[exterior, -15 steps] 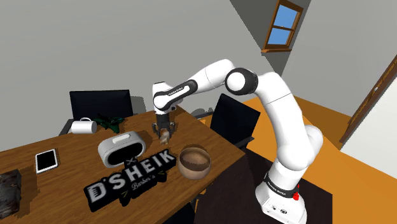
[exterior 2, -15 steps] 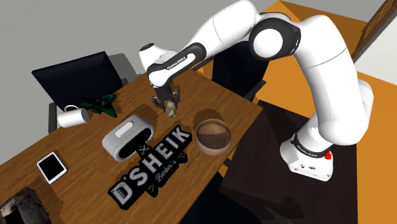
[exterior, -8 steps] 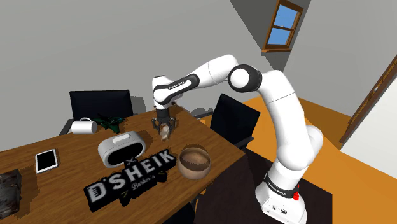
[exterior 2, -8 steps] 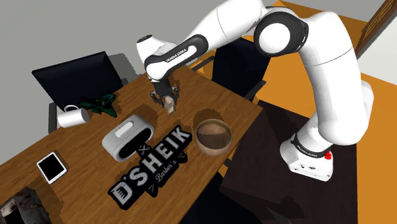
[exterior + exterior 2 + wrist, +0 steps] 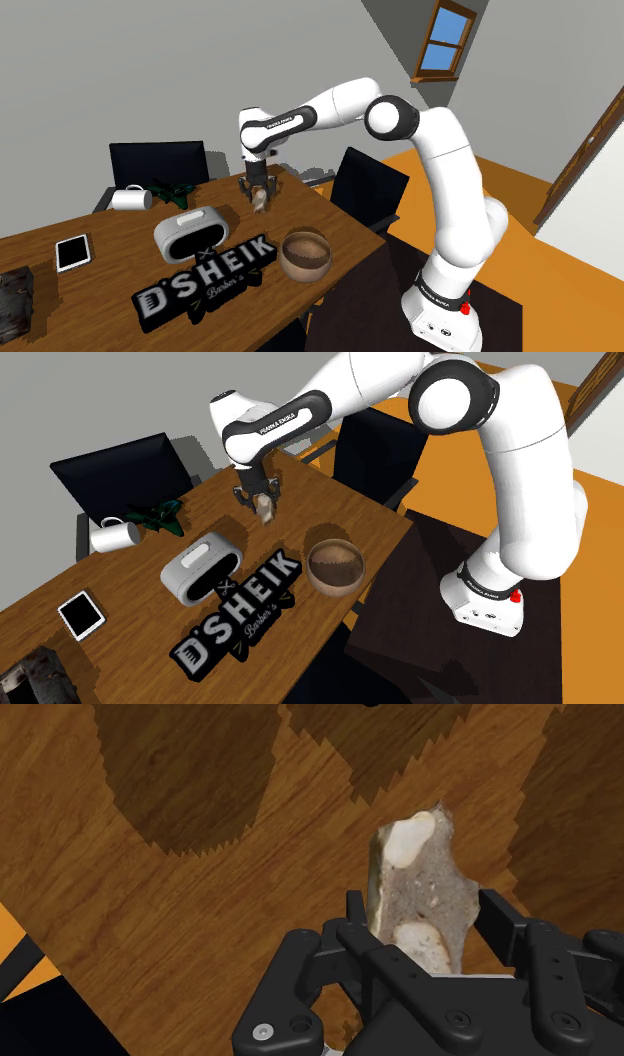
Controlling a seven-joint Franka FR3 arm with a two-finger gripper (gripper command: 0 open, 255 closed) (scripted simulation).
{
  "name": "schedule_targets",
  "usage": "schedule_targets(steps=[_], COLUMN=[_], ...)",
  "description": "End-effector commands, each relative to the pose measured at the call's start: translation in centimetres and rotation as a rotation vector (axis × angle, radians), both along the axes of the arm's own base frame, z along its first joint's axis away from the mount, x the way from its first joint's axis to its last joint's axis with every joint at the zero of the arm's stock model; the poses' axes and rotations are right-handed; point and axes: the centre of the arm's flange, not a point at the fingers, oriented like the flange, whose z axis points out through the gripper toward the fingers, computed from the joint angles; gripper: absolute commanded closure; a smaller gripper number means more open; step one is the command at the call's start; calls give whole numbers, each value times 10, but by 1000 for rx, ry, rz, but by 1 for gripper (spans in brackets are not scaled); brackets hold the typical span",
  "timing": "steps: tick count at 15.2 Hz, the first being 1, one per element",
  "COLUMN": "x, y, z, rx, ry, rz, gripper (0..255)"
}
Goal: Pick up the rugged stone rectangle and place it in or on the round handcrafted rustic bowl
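**Holding Stone Aloft, Bowl Yet to Be Reached**

Nearest in the shoulder view, a black "D'SHEIK" sign (image 5: 205,280) is stood along the front edge of the wooden table (image 5: 120,250). The round brown bowl (image 5: 303,268) is set just beside the sign's end, and nothing is seen inside it. A white speaker (image 5: 192,232) is placed behind the sign. Farther back, the rough grey-and-cream stone (image 5: 420,894) is clamped between the fingers of the black gripper (image 5: 425,919). It is gripped by one end, so most of it juts past the fingertips. It is held clear of the tabletop, as the shadows on the wood suggest, presumably so that it can be carried without scraping. The bowl is kept well apart from it, nearer the stand, so the placing step is judged not yet begun. A carry across and a lowering over the rim would be called for. Beyond, a white mug (image 5: 131,197) and a black chair (image 5: 368,190) are seen, with a window (image 5: 447,38) farthest off.
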Motion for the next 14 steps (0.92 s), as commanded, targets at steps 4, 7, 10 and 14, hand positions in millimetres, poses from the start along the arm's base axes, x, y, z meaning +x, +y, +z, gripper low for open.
schedule_targets(steps=[4,7,10,14], x=[1,1,1,1], y=[-1,-1,-1,-1], z=[27,43,58,80], rx=[0,0,0,0], ry=[0,0,0,0], rz=[0,0,0,0], gripper=[255,255,255,255])
